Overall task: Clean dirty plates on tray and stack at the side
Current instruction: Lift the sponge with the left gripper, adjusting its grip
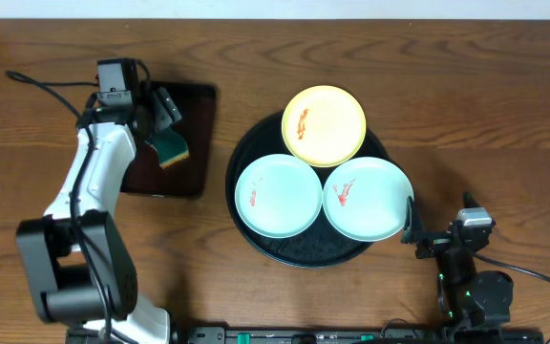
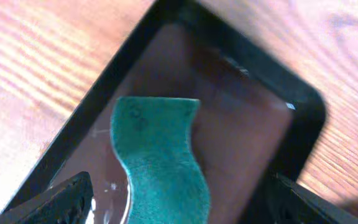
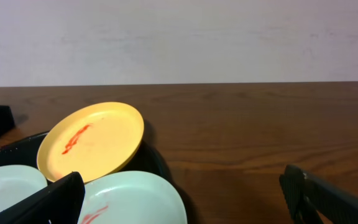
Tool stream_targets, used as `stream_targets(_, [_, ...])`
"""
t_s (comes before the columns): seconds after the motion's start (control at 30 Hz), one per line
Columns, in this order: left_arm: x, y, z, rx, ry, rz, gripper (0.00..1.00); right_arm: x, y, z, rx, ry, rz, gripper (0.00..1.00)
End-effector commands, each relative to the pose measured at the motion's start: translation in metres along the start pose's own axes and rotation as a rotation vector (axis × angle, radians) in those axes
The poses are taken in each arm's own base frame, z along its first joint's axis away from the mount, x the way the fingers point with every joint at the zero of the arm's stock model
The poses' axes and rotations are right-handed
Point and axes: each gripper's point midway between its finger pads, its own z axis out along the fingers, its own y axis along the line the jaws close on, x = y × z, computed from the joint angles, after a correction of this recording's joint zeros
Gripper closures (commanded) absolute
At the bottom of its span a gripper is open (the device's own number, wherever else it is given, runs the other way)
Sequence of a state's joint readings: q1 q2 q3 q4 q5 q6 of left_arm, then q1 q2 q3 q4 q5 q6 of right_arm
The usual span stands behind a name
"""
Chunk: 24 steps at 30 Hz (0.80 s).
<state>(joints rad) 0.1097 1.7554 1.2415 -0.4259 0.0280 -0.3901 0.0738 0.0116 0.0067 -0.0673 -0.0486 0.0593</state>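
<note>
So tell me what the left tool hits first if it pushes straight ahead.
Most likely the green sponge, lying on the brown tray in line with the open left tool; depth is unclear.

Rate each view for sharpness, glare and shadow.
Overhead: sharp and evenly lit, with a soft shadow around the black tray. Left wrist: soft throughout, the green sponge fuzzy, small white glints on the brown tray, the left gripper's fingers dark blurs at the bottom corners. Right wrist: the yellow plate fairly crisp, the right gripper's fingers dark and out of focus.
</note>
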Motion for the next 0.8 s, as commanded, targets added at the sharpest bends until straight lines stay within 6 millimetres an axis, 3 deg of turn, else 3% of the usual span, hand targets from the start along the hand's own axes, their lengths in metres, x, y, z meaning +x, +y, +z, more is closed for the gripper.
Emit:
stream_targets(0.0, [0.009, 0.017, 0.023, -0.097, 0.026, -0.121, 0.1, 0.0, -0.003, 0.0, 0.01, -0.001, -0.008, 0.01])
stream_targets(0.17, [0.026, 0.025, 0.046, -0.133, 0.083, -0.171, 0.1, 0.0, -0.003, 0.0, 0.01, -0.001, -0.008, 0.01])
stream_targets(0.4, [0.042, 0.031, 0.062, -0.158, 0.137, -0.183, 0.1, 0.0, -0.003, 0.0, 0.01, -0.001, -0.008, 0.01])
stream_targets(0.5, [0.05, 0.034, 0.065, -0.172, 0.167, -0.182, 0.11, 0.0, -0.003, 0.0, 0.01, -0.001, -0.008, 0.01])
stream_targets(0.63, [0.055, 0.036, 0.064, -0.181, 0.188, -0.182, 0.25, 0.0, -0.003, 0.0, 0.01, -0.001, -0.008, 0.01])
stream_targets(0.77, [0.059, 0.036, 0.063, -0.178, 0.207, -0.182, 0.26, 0.0, -0.003, 0.0, 0.01, -0.001, -0.008, 0.01])
